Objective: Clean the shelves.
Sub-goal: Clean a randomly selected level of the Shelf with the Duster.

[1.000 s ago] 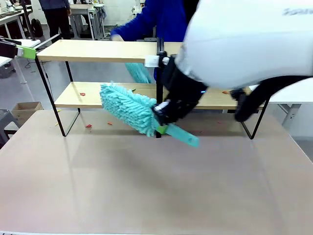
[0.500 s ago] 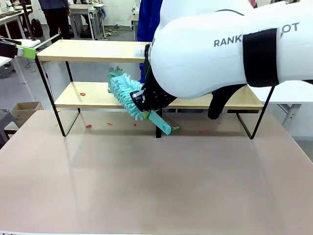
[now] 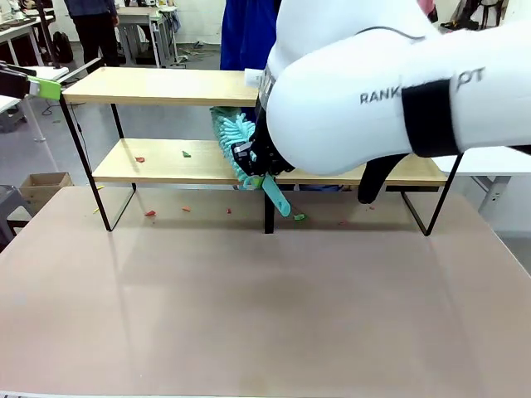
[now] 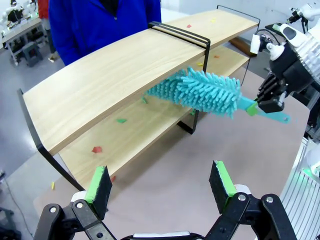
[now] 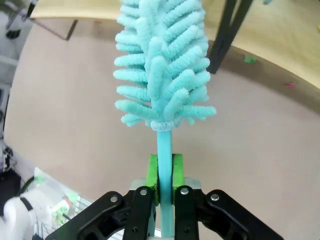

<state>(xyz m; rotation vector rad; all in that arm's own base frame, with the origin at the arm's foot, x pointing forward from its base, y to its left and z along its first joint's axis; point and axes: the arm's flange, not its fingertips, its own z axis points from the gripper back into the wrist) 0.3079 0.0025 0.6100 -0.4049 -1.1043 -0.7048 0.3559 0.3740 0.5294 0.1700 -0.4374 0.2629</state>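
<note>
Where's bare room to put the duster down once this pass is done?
The tabletop in front of the shelves is bare across its near half. The top board's left half is bare too. Crowded: around the centre post, where the right gripper holds the duster, with scraps on the lower board.

Bright, even light from above; soft shadow on the table [image 3: 249, 315] under the shelves [image 3: 166, 162], faint sheen in front. The left wrist lens bows the shelves' boards.

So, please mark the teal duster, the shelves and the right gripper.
teal duster [image 4: 200, 92]: left wrist view, on its fluffy head.
shelves [image 3: 149, 85]: front view, on the top board.
right gripper [image 5: 166, 172]: right wrist view, between its green pads.
</note>
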